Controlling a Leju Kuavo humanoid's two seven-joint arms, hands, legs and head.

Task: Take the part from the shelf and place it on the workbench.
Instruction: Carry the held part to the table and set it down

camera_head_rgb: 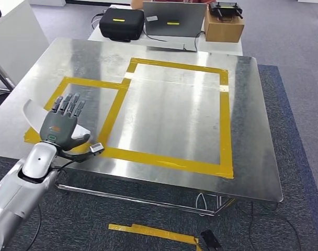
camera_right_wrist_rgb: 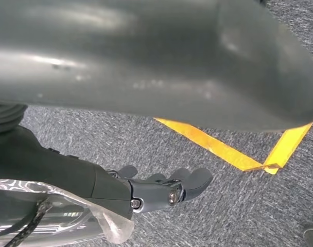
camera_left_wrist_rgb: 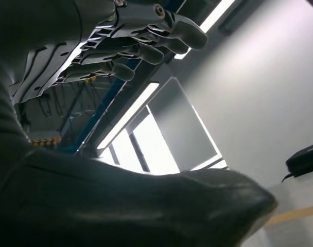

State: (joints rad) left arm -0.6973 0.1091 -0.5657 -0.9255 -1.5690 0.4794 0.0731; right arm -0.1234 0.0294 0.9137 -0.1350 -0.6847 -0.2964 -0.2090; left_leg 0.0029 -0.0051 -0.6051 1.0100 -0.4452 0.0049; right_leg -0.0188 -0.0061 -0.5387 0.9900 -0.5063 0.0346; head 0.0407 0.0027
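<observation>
Steel workbench [camera_head_rgb: 244, 157] with yellow tape: the pale grey part [camera_head_rgb: 32, 112] lies on it, poking out beside the left hand [camera_head_rgb: 63, 123], whose fingers stretch flat, gripping nothing. The right hand [camera_right_wrist_rgb: 162, 188] hangs loosely spread over carpet.

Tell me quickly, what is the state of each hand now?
Left hand: open, holding nothing, above the workbench.
Right hand: open, holding nothing.

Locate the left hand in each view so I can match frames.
Head view: left hand lower left, over the workbench's near-left corner.
Left wrist view: fingers along the top, thumb across the bottom.
Right wrist view: the hand there is the right hand.
Shared landmark: yellow tape, on workbench and floor.
</observation>
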